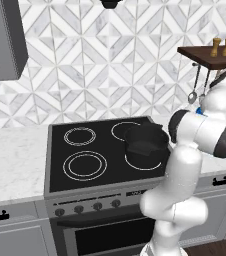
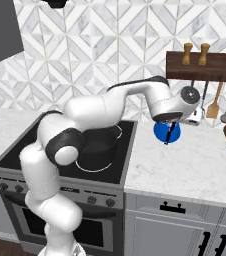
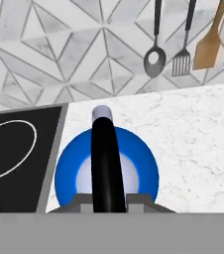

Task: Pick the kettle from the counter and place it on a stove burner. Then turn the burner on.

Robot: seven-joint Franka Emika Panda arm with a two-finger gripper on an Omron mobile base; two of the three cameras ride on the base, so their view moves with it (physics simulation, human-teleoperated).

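The tool (image 2: 171,129) is closed on the dark top handle of the kettle (image 3: 106,171), which sits directly beneath it on the desk (image 2: 195,160). In the hand view the handle runs straight up between the two fingertips. The step in hand is the pick: the grasp appears made, the lift not yet begun.

The next move calls for a straight lift, then travel toward the stove (image 1: 102,150) on the far side from the hanging utensils (image 3: 168,44). A black pot (image 1: 146,141) covers one large burner; the free large burner (image 1: 85,165) lies beyond it.
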